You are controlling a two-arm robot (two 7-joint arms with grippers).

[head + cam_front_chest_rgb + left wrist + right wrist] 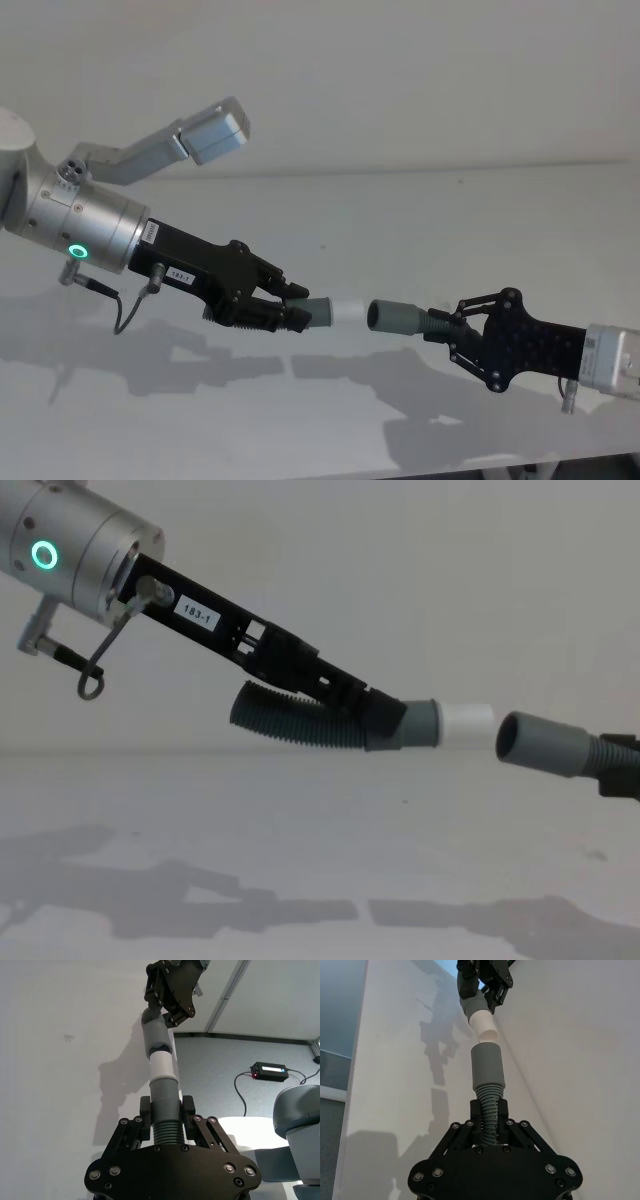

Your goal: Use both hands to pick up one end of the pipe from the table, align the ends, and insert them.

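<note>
Above the counter (480,200): left tool (295,312) clenched on white-tipped hose piece (300,720), right tool (445,328) at 3 o'clock clenched on socket hose piece (400,318), ends just apart.

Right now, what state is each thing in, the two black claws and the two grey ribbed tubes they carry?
Left gripper, long black claw: shut on the white-tipped hose.
Right gripper, long black claw: shut on the socket hose.
White-tipped hose, dark-grey ribbed piece: held above the table, white tip facing the socket, not yet inserted.
Socket hose, grey open cuff: held up, a small gap from the tip.
</note>
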